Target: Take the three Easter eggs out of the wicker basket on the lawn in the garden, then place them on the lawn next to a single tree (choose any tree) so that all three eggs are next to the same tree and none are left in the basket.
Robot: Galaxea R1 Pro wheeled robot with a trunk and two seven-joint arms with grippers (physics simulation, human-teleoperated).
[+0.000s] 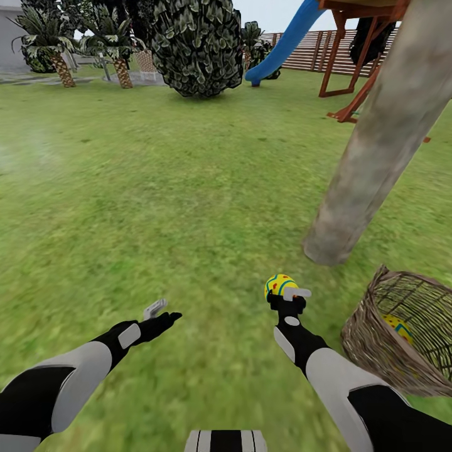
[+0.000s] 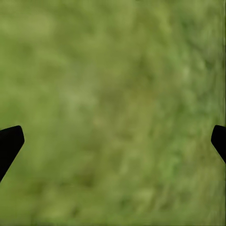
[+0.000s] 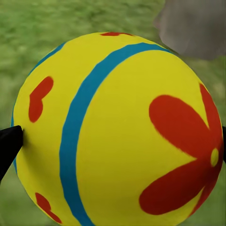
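Held egg [image 1: 280,285]: long axis unclear
Right gripper [image 1: 284,290]: clamped on it
Left gripper [image 1: 164,314]: spread wide
Basket [image 1: 376,339]: tipped, one egg [image 1: 398,326] visible

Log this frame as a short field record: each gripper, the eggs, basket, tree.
left gripper: open, nothing between its fingers, over the lawn
right gripper: shut on a yellow egg, held above the grass
basket: tilted, on the grass beside the right arm; one more egg visible inside
third egg: cannot tell
tree: leaning trunk, base just beyond the held egg
progress: no egg seen lying on the grass by the tree
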